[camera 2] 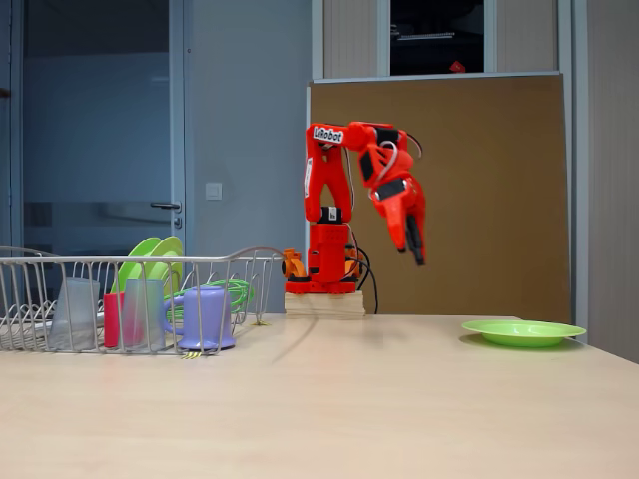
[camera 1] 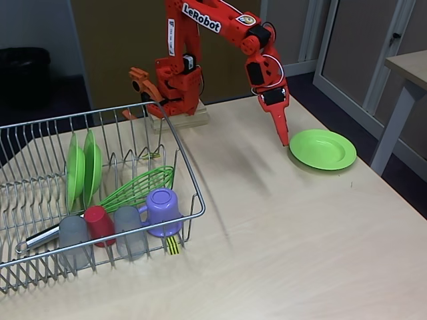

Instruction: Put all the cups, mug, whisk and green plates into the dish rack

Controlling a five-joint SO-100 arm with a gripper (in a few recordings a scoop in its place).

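Orange arm: bent over from its base at the back of the pale wooden table, with the gripper pointing down at a slant, well above the tabletop in a fixed view.
Jaws: partly open, nothing between them.
Loose plate: one lime-green plate lies flat on the table at the right, just beside and below the gripper tip in a fixed view; the other fixed view shows it resting alone on the right, apart from the gripper hanging above.
Dish rack: the silver wire dish rack sits at the left of the table in both fixed views, its yellow-black tag at the front edge.
Racked plates: two green plates stand on edge side by side between the dividers.
Whisk: the whisk lies slanted inside the rack, green loops toward the right, silver handle toward the lower left.
Cups: two translucent grey cups and the red cup stand upside down along the rack's front, the red one between them.
Mug: the purple mug sits upside down at the right end of that row, next to a grey cup.
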